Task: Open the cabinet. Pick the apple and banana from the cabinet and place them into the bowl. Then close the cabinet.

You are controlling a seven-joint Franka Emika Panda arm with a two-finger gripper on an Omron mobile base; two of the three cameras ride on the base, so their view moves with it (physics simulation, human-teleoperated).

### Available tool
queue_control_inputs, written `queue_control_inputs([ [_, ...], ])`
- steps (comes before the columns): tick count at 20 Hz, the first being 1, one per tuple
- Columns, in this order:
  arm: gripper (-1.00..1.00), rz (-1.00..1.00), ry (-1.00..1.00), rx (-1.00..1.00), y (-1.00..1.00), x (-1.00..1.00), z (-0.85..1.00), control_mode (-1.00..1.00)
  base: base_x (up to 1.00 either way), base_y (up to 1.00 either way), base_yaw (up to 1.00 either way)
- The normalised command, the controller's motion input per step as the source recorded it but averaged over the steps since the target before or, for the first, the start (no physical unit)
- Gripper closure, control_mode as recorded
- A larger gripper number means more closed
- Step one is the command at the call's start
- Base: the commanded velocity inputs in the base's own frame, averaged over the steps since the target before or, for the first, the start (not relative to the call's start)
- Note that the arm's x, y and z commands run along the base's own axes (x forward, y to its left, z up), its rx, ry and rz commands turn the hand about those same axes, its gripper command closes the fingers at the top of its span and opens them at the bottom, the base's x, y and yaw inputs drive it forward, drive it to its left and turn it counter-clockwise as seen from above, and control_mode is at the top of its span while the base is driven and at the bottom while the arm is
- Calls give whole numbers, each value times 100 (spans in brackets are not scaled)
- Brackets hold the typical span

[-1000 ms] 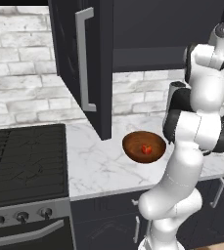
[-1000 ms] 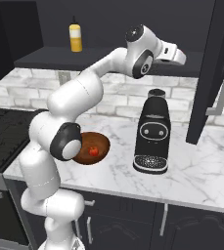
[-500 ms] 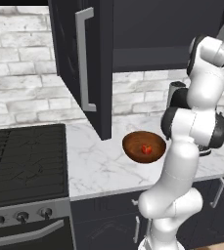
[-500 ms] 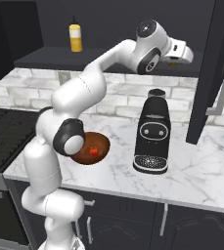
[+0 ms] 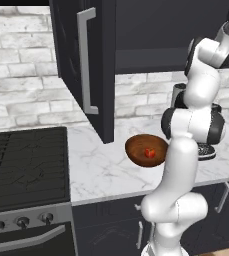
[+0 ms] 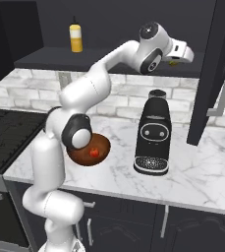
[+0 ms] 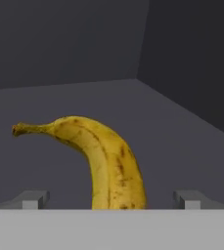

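Spread wide, the claw [image 7: 111, 201] reaches into the open cabinet [image 5: 93, 75], one fingertip on each side of the banana [image 7: 101, 158], which lies on the cabinet's dark floor (stem end pointing left in the hand view); it has no grip on it yet. Below, the apple [image 6: 94, 153] sits in the bowl [image 6: 102, 147] on the marble surface [image 6: 197, 177], beside a black coffee machine [image 6: 152, 133].
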Motion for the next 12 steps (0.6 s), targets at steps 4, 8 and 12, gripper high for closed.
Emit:
queue_control_inputs([
  [4, -100, 0, 5, 7, -6, 64, -1, -100, 0, 0, 0],
  [8, -100, 4, 5, 6, -23, 37, -3, -100, 0, 0, 0],
  [12, -100, 6, 1, 2, -8, 3, -19, -100, 0, 0, 0],
])
